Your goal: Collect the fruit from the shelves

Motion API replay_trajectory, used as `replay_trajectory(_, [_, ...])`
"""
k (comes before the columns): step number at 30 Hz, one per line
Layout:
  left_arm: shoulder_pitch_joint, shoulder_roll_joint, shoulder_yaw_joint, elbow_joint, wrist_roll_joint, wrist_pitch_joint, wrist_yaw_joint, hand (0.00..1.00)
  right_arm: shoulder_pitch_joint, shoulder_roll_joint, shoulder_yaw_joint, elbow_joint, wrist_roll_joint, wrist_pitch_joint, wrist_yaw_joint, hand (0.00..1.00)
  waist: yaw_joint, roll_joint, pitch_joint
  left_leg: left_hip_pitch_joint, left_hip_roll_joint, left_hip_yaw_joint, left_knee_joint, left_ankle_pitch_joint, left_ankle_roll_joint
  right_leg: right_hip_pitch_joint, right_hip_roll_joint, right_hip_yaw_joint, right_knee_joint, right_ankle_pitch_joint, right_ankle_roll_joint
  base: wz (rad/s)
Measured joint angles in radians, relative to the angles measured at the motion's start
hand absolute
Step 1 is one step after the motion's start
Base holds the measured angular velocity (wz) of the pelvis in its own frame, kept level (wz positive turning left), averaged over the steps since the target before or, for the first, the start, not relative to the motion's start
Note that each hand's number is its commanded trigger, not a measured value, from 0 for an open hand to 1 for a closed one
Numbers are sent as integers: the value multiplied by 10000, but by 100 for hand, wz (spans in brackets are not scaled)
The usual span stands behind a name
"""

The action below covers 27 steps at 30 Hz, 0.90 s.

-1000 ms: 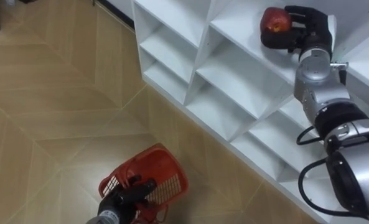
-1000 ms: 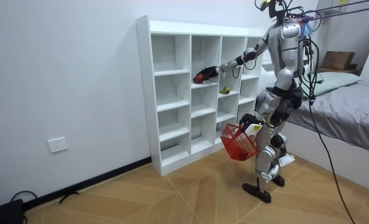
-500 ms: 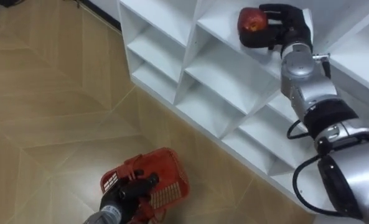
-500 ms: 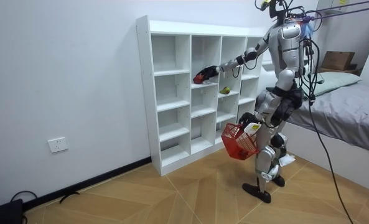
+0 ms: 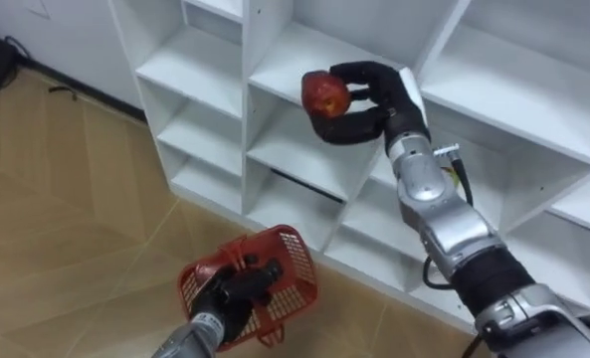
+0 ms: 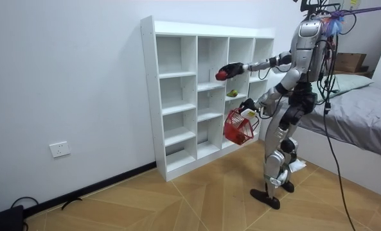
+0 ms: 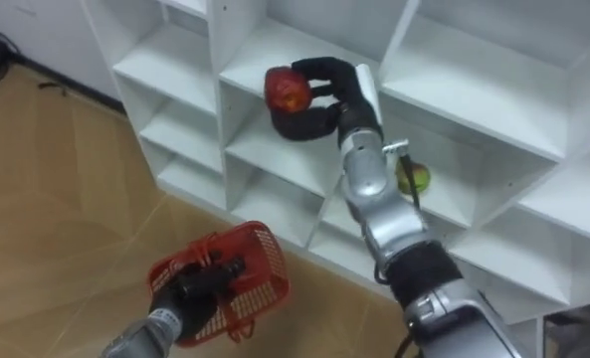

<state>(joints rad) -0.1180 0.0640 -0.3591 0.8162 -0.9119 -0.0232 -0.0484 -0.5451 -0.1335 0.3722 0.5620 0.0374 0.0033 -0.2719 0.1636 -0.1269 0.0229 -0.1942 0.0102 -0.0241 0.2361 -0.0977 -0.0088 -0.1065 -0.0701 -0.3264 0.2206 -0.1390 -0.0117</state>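
Clasping a red apple (image 5: 325, 93) in the right hand (image 5: 377, 96), fingers and thumb curled round it, at the far side of the scene, apparently just out in front of the white cubby shelf (image 5: 210, 70). Holding it out there, probably for carrying it away from the cubby and toward the basket. Gripping the red mesh basket (image 5: 296, 273) with the left hand (image 5: 237, 293), low and near on the left, fingers curled over its handle or near rim, hard to tell which. Tipping the basket's mouth up and toward the shelf, most likely for receiving the fruit. Hanging it well below the apple and to its left, above the wood floor (image 5: 66, 219), so needing a lowering of the right arm or a lifting of the basket before any release. Showing bare mesh inside wherever the left hand is not covering it. Leaving a small green fruit (image 7: 412, 178) lying in a cubby just right of the right forearm, apart from both hands and probably next for collecting. Standing close before the shelf in the room view, right arm stretched out, basket lifted at about thigh level.
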Motion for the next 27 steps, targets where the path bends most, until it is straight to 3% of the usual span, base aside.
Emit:
replay_trajectory(6, [130,-25,-17,-383,1,15,156,100,1518,44,133,-1578,89,4,369,100,-302,4,-25,268,-14,69,-112,-18,23,288,7,75,-157,49,43,-2])
replay_trajectory(13, [33,-232,-7,-467,-9,32,166,100,2130,46,378,-1706,-44,9,1123,100,-464,288,-19,375,-17,145,-178,-38,41,322,7,177,-175,49,52,-4])
replay_trajectory(17, [33,-230,73,-581,-7,128,218,100,2781,59,394,-2301,-383,23,1315,100,-492,484,-60,463,-17,210,-306,-36,42,334,4,229,-183,37,69,-3])
replay_trajectory(27, [18,-233,221,-925,-11,127,456,100,3786,-65,486,-2365,-450,43,1834,100,-647,573,-65,459,-24,217,-350,-38,41,342,14,262,-251,25,84,0])
